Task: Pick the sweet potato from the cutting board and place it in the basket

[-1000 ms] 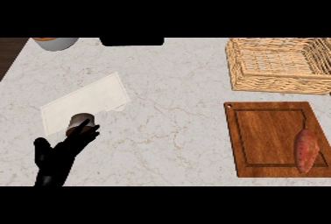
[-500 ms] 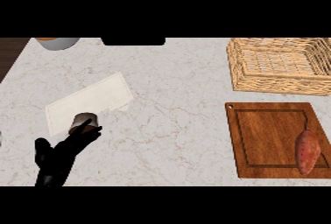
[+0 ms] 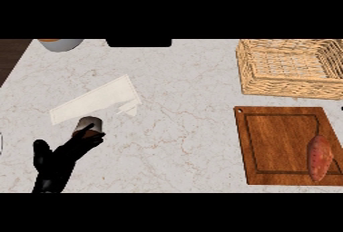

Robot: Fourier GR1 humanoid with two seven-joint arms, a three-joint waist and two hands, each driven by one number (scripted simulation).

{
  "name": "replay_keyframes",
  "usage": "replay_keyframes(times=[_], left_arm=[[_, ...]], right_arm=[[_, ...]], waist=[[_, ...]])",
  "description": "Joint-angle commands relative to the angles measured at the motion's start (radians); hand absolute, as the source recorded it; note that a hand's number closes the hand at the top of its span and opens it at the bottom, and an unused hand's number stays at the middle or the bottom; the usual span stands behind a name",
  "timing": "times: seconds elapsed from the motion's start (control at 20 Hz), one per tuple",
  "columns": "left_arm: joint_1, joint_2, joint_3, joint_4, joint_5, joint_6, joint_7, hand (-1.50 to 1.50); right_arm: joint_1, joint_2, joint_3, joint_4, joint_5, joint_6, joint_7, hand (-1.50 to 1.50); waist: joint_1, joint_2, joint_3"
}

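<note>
A reddish-orange sweet potato (image 3: 320, 157) lies lengthwise on the right side of the wooden cutting board (image 3: 275, 145), near the view's right edge. The woven wicker basket (image 3: 292, 68) stands just behind the board at the back right. My left hand (image 3: 60, 158) rests at the lower left of the counter with relaxed fingers pointing up and right, far from the board. My right hand just shows a fingertip at the right edge.
A white folded cloth (image 3: 97, 100) lies left of centre, with a small grey-brown cylinder (image 3: 90, 124) at its near edge by my fingertips. A grey bowl (image 3: 60, 44) and a black object (image 3: 139, 42) sit at the back edge.
The whole view has shifted slightly: board, basket and cloth sit a little further right and lower. My left hand keeps its pose.
</note>
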Motion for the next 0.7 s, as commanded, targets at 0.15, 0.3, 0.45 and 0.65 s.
replay_keyframes(times=[0.15,0.3,0.45,0.65], left_arm=[[0.027,0.014,0.034,0.129,-0.021,-0.007,0.007,0.0],[0.014,-0.015,0.008,0.086,-0.035,0.02,0.053,0.0],[-0.002,-0.011,0.041,0.141,-0.025,-0.008,0.008,0.0],[0.058,0.011,0.038,0.055,-0.028,-0.001,0.062,0.0]], right_arm=[[-0.002,0.087,0.044,0.034,0.099,-0.075,-0.026,-1.5],[-0.003,0.081,0.04,0.106,0.142,-0.097,-0.114,-1.5],[-0.03,0.111,0.044,0.083,0.132,-0.08,-0.074,-1.5],[0.011,0.151,0.073,0.085,0.186,-0.129,-0.101,-1.5]], waist=[[-0.003,0.013,-0.012],[-0.003,0.013,-0.011],[-0.005,0.013,-0.012],[-0.004,0.01,-0.012]])
